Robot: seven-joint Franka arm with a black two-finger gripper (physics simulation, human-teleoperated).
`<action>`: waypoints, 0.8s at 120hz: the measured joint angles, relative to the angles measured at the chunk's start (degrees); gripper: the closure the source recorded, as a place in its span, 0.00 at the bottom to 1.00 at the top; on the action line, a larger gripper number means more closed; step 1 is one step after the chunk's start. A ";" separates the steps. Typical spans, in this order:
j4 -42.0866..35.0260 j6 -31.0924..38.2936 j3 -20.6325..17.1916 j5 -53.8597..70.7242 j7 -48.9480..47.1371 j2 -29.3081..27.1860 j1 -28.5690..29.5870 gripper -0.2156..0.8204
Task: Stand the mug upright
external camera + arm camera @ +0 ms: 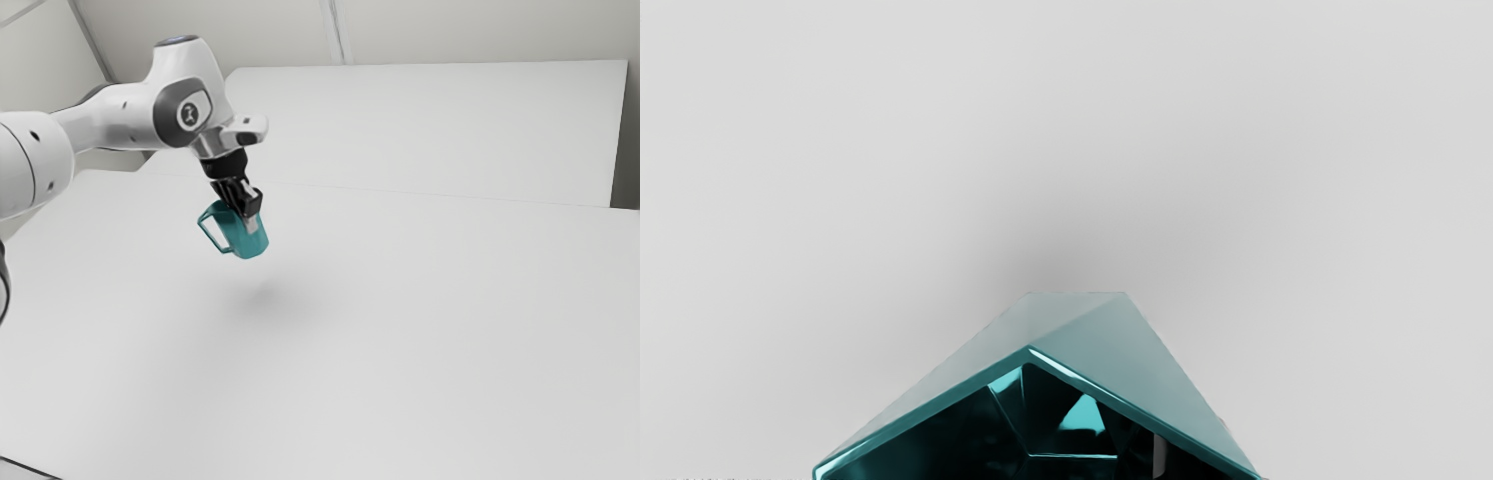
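The white counter [420,320] extends beneath the robot arm [110,118], which enters from the exterior view's left. The teal mug [243,240] hangs tilted above the counter, mouth toward the gripper [250,221], whose jaws are clamped on its wall.

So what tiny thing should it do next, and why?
I'd ease the mug down toward the table, levelling its base on the way. It hangs from the gripper, its shadow lying apart beneath it; its open end is toward the hand, but it looks a little tilted, so letting go now would probably drop it.
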 joint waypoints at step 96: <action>-5.14 10.64 -0.76 2.20 -12.71 3.00 -1.65 0.97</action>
